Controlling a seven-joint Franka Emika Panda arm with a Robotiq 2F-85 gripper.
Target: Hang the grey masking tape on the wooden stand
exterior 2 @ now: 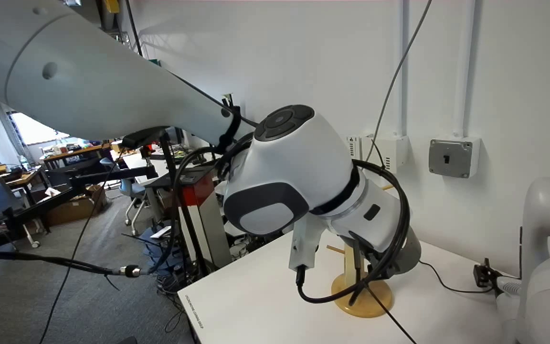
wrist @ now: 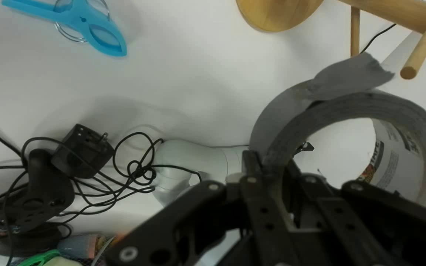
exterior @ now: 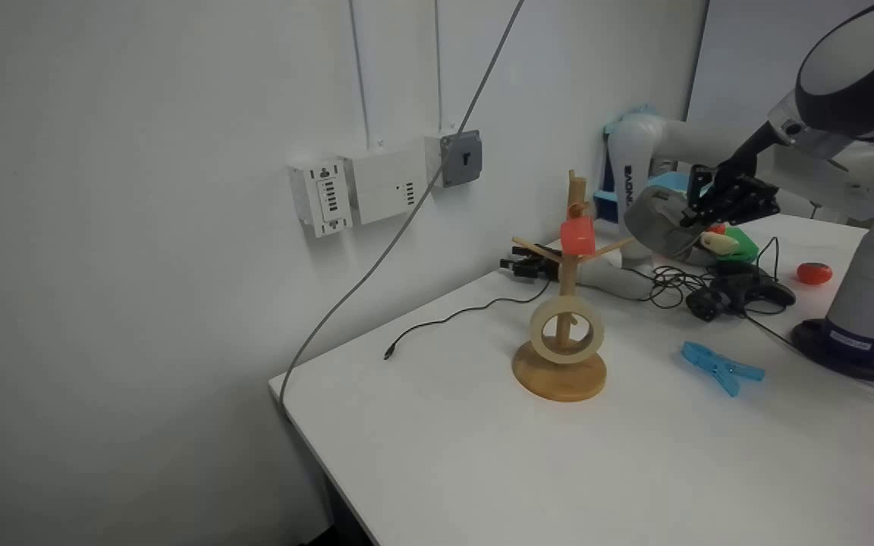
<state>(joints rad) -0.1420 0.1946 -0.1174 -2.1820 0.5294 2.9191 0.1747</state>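
My black two-fingered hand (wrist: pixel 271 167) was clamped on one wall of the grey ring-shaped masking tape (wrist: pixel 364 105), aloft near the tan wooden stand (exterior: pixel 567 281), presumably to leave the tape's hole free for a bare wooden peg (wrist: pixel 422 51).

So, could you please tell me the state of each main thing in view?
Wooden stand: upright on the table
Grey masking tape: raised, loose end sticking out, not hung yet
Gripper: closed on this tape
Beige tape roll: hung low on the stand
Red piece: high on the stand
Blue clamp: lying flat on the table
Black cables: tangled
Grey wall switch: setting unclear
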